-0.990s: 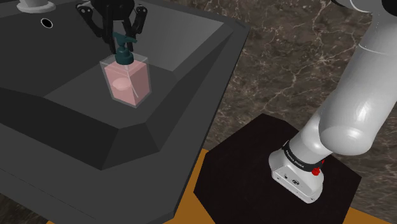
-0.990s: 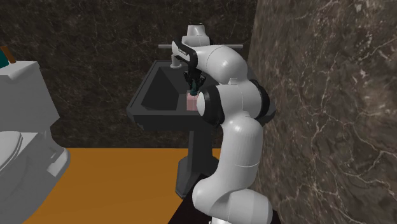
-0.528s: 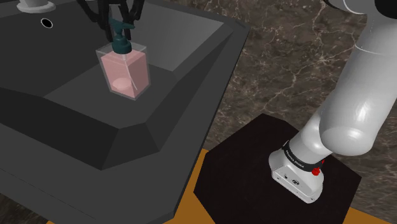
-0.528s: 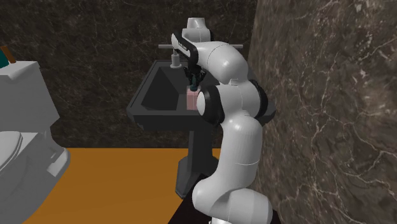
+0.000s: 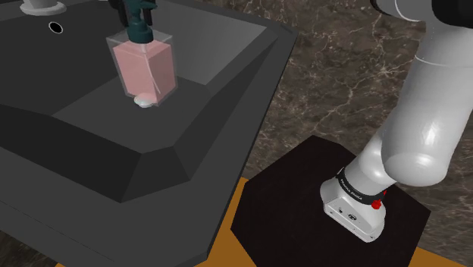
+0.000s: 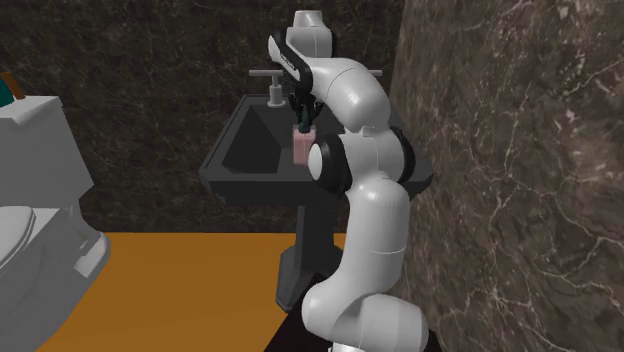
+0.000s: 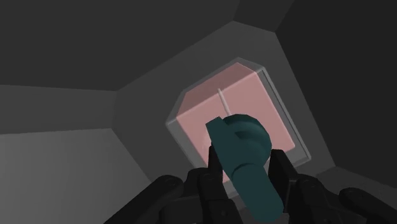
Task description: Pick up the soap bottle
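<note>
Showed a white arm (image 5: 424, 114) of fat, glossy, rounded links. Wore dark joints (image 5: 455, 9) between them. Squared off into a pale block (image 5: 350, 214) at the foot. Carried a black band (image 5: 353, 189) with tiny white lettering there, beside a small red button (image 5: 377, 203). Ended in an all-black gripper (image 7: 247, 168) with two blocky fingers (image 7: 278, 168) above knuckled black housing. Sat on a black box stand (image 5: 288, 201).

The gripper (image 5: 135, 7) is cut off by the shoulder view's top edge at upper left, above the pump of the soap bottle (image 5: 144, 70). In the second exterior view the bottle is partly hidden behind the arm (image 6: 332, 160) near centre, and the toilet (image 6: 50, 170) is cropped at left.
</note>
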`<state>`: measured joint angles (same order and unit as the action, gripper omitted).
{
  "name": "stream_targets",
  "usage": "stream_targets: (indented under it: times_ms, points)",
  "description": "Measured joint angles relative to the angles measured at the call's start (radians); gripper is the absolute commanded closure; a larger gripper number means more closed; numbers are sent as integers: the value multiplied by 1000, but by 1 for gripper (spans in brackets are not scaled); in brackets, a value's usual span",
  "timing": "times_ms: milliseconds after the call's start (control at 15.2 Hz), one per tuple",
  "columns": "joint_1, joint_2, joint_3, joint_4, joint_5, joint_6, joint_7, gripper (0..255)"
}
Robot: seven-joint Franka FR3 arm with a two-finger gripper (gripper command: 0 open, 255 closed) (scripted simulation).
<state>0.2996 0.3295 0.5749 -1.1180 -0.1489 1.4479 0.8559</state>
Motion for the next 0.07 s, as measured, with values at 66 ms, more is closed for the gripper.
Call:
stream_targets:
  times_ms: [66]
  points:
    - [3,5,0,15,-3,-11,1,255]
